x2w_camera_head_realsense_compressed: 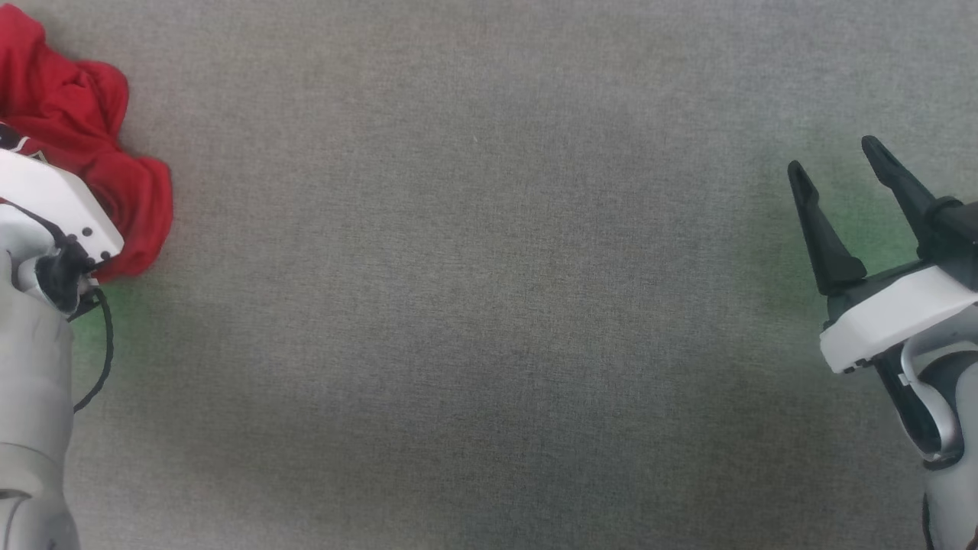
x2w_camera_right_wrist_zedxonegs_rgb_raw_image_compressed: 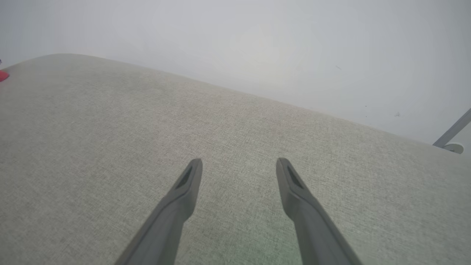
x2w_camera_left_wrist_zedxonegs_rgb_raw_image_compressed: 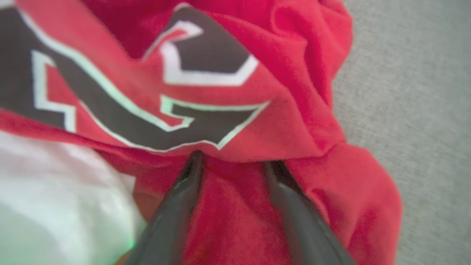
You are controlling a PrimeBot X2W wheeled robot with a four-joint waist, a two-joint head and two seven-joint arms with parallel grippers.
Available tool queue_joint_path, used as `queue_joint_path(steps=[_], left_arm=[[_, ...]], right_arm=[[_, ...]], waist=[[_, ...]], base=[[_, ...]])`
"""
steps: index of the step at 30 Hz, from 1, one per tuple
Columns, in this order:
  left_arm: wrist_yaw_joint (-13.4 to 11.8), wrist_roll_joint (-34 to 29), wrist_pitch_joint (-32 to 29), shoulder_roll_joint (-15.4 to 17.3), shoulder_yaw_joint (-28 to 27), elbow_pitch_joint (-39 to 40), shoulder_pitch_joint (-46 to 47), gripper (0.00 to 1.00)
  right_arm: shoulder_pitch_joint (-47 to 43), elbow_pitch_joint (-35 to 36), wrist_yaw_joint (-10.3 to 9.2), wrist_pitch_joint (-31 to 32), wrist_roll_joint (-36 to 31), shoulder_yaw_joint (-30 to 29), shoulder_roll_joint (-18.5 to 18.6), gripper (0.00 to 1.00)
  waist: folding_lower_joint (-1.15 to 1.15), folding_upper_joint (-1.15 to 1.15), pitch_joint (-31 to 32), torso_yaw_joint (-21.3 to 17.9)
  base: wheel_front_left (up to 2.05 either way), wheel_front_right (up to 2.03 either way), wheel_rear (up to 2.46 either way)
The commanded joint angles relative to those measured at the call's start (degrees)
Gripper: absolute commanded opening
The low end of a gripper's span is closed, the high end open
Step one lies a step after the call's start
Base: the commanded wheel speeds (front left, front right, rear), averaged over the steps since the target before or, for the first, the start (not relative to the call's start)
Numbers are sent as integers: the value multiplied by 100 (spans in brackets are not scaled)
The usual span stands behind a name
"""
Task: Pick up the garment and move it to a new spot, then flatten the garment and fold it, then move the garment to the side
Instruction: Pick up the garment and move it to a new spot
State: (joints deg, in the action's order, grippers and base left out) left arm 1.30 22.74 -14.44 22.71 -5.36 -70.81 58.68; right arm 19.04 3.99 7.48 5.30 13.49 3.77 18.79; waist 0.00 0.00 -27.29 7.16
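Grey fabric (x2w_camera_head_realsense_compressed: 489, 305) lies below. My left gripper (x2w_camera_left_wrist_zedxonegs_rgb_raw_image_compressed: 234, 159) is spread, tips pushed into the crumpled garment (x2w_camera_left_wrist_zedxonegs_rgb_raw_image_compressed: 301, 73) just ahead; my right gripper (x2w_camera_right_wrist_zedxonegs_rgb_raw_image_compressed: 239, 162) hangs spread, well apart from it.

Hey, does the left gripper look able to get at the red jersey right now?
Probably yes: the left gripper is open right at the jersey, a red fold between its fingers, nothing in the way.

Garment (x2w_camera_left_wrist_zedxonegs_rgb_raw_image_compressed: 301, 73): bright red; black numerals outlined in white; a white panel along one side.
Tabletop (x2w_camera_head_realsense_compressed: 489, 305): mid grey, fine woven fleck, faint green tint beside each arm.
Left pincer (x2w_camera_left_wrist_zedxonegs_rgb_raw_image_compressed: 234, 159), right pincer (x2w_camera_head_realsense_compressed: 833, 155): fingers dark grey to black.
Right wrist housing (x2w_camera_head_realsense_compressed: 894, 309): white.
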Motion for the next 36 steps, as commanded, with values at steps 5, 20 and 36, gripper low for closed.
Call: queue_joint_path(steps=[5,20,36], left_arm=[[179,-195,551,140,232,72,1,0],[500,-820,2188,733,1000,1272,234,0],[477,-500,586,1071,1261,4873,-896,0]], right_arm=[[-95,-46,3,-90,-36,-140,-98,100],[-504,-578,3,-544,14,-284,-536,100],[-655,-764,3,-747,22,-499,-660,100]], waist=[[0,0,242,43],[0,0,1506,154],[0,0,2198,-255]], base=[[0,0,0],[0,0,0],[0,0,0]])
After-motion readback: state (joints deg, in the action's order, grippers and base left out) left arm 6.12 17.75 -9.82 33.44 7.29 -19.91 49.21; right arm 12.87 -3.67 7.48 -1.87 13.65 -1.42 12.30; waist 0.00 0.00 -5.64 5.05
